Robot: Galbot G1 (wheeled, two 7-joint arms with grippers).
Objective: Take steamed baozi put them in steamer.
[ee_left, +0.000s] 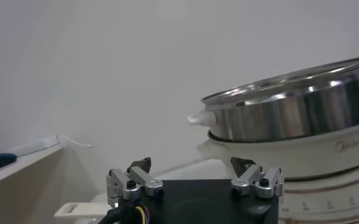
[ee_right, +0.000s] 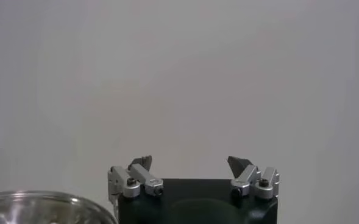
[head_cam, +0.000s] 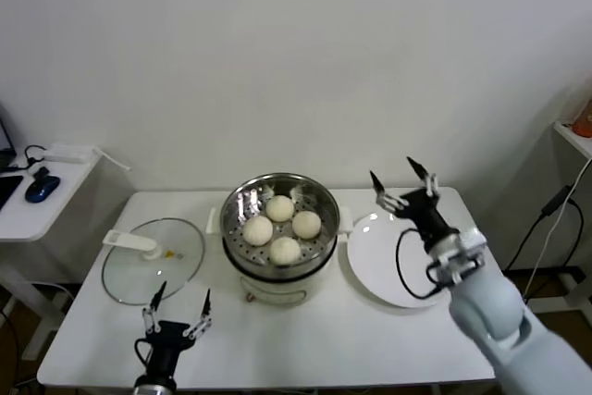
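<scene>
Baozi [head_cam: 280, 207] in steamer [head_cam: 242, 270]; right tool [head_cam: 404, 179] wide, empty

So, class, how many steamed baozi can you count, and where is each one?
4, all on the steamer tray: rear, left, right, front. None appears hidden.

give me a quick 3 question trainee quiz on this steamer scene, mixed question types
1. How many steamed baozi lie in the steamer?
2. True or false: the white plate still holds one bun.
3. Multiple choice: where does the glass lid lie? A) on the steamer B) flat on the table at the steamer's left C) on the plate

Key
1. Four, on the perforated tray.
2. False; the plate is bare. The right tool is raised over its far edge, open and holding nothing; the left tool is low near the table's front edge, also open.
3. B
</scene>
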